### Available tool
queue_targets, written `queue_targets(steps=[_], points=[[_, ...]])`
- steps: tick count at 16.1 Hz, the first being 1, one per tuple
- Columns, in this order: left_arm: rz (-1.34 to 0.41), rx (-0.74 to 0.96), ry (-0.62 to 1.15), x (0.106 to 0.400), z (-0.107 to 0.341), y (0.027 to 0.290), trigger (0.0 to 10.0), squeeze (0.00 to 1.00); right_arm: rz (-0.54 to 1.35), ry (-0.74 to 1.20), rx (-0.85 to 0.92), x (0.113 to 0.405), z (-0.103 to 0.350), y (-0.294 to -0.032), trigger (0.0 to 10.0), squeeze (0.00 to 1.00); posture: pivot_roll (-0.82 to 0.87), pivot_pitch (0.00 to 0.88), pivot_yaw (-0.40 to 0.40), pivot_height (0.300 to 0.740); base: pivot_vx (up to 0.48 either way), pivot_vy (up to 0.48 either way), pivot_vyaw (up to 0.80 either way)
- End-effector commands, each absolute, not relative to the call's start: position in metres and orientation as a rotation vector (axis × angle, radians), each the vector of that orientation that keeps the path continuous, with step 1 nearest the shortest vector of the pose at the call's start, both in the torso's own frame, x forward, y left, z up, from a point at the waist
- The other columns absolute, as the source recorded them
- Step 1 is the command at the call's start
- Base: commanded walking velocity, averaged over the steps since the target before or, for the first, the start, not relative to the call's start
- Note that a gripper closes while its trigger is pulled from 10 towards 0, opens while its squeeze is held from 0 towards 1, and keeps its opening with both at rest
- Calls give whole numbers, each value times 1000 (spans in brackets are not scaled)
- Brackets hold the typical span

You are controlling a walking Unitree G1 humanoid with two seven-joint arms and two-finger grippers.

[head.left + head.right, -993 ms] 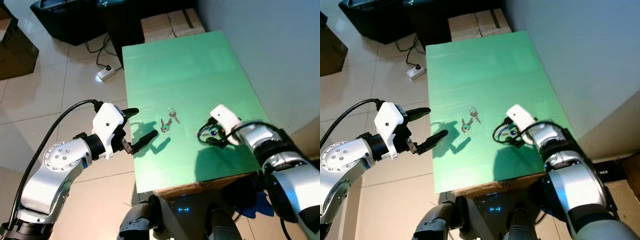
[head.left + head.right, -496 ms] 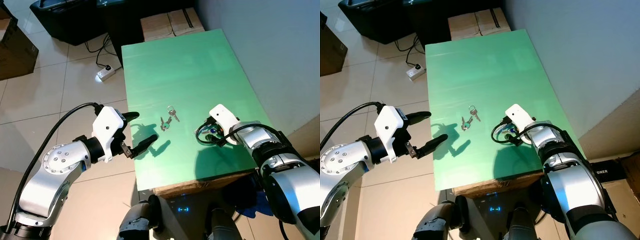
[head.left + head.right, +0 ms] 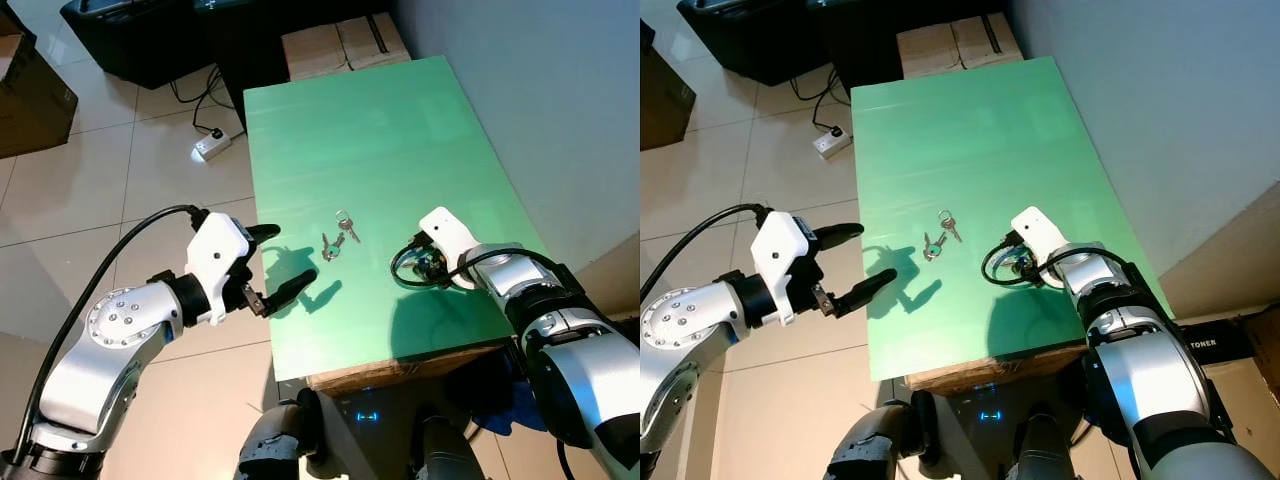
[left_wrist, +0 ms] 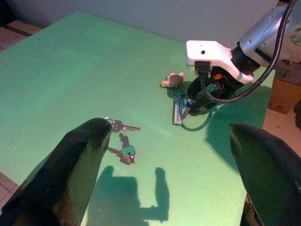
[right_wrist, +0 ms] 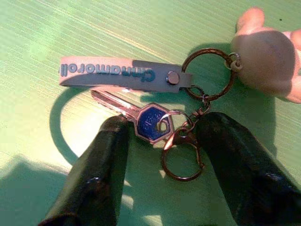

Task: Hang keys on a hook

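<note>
A small bunch of silver keys (image 3: pixel 338 240) lies in the middle of the green table (image 3: pixel 400 130); the left wrist view shows its keys (image 4: pixel 121 147) carry a green tag. Nearer the right edge lies a second keychain with a blue-headed key (image 5: pixel 149 123), a grey strap (image 5: pixel 108 72), a bronze clasp (image 5: pixel 181 150) and a pink-grey plush charm (image 5: pixel 268 61). My right gripper (image 3: pixel 425 266) is down on the table, open, its fingers (image 5: pixel 101 160) straddling the blue key and clasp. My left gripper (image 3: pixel 290 256) hovers open at the table's left edge, short of the silver keys.
A grey wall runs along the table's right side. On the tiled floor to the left lie a white power strip (image 3: pixel 212 148) and cables. Cardboard boxes (image 3: pixel 340 45) and a black cabinet (image 3: pixel 150 35) stand beyond the table's far end.
The right gripper has shifted slightly over the blue-key keychain. The left gripper has barely moved, and both key sets lie where they were.
</note>
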State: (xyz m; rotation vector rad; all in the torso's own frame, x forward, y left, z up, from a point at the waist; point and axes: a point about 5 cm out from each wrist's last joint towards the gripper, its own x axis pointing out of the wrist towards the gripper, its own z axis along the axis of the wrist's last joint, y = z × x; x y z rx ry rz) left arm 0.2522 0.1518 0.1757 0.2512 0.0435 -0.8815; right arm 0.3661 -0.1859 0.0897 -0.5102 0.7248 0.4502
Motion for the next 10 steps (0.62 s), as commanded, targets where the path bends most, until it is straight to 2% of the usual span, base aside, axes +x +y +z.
queue_targets(steps=[1,10], points=[[-902,258,54,250,176,151,10000,0,470,753,-490,361,81,-185,0,0,112,312,161,740,0,0,0],[-906,262,55,250,177,151,10000,0,473,748,-457,363,85,-185,0,0,111,314,165,740,0,0,0]])
